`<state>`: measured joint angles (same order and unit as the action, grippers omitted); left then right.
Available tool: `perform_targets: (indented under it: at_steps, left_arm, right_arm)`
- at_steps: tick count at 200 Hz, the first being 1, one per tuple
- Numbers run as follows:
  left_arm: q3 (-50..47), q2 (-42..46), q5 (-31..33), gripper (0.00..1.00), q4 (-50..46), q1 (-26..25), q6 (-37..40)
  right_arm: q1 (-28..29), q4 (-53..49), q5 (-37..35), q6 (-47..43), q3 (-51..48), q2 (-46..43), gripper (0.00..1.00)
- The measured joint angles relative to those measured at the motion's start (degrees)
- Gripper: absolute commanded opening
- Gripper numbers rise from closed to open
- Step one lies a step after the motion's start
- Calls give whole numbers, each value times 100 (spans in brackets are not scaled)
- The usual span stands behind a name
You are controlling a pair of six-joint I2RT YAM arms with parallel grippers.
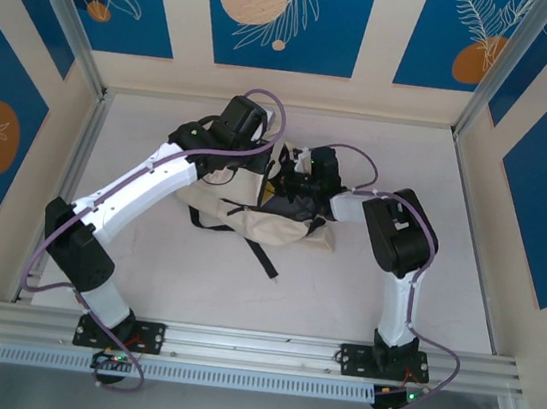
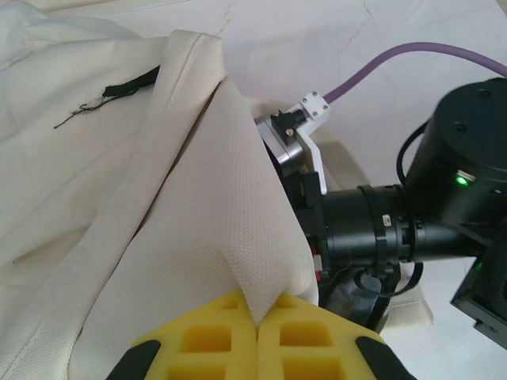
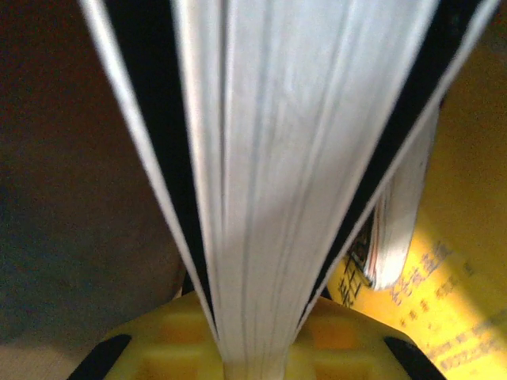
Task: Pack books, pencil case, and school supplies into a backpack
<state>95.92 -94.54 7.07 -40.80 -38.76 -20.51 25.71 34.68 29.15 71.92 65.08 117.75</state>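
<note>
- Currently, the backpack (image 1: 242,216) lies slumped on the worktop (image 1: 193,280), about midway between the left and right edges and closer to the far edge than the near one.
- A black strap (image 1: 262,253) trails from the backpack toward the near edge.
- The left arm (image 1: 145,183) reaches in from the near-left corner to the far-left part of the backpack. The right arm (image 1: 405,242) bends in from the right side, and its wrist is at the bag's dark opening.
- Left wrist view: the left pincer (image 2: 257,315) has its yellow fingers pressed together on a raised fold of the cream backpack (image 2: 198,222) fabric. The fold stands up as a ridge.
- Same view: the right arm's black body (image 2: 444,198) sits just beside that fold, with a purple cable (image 2: 412,59) running off above it.
- Right wrist view: the right pincer (image 3: 252,352) is pinching a dark-covered book (image 3: 293,158) by its edge, with white pages showing between two dark covers.
- A yellow book (image 3: 444,317) with dark lettering lies just right of the held book. The surroundings are dark and shadowed.
</note>
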Motion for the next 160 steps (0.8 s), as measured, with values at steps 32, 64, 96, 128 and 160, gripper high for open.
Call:
perform_targets:
  at_steps: [32, 64, 96, 128, 160]
  left_arm:
    - [-26, 0, -24, 0, 11, 15, -7]
    - [-42, -7, -111, 0, 13, 48, -24]
    - [-42, -59, -306, 0, 79, 68, -85]
    - [-42, -299, -706, 0, 168, 79, -195]
    - [-42, -509, -1054, 0, 245, 79, -313]
  right_arm:
    - [-48, -428, -59, -151, 227, 17, 37]
    - [-223, -1069, -190, -380, 166, -195, 48]
    - [-514, -1661, -199, -575, -306, -887, 60]
    - [-752, -2411, -280, -1003, -686, -1631, 61]
    - [-780, -2938, -361, -1327, -833, -1808, 48]
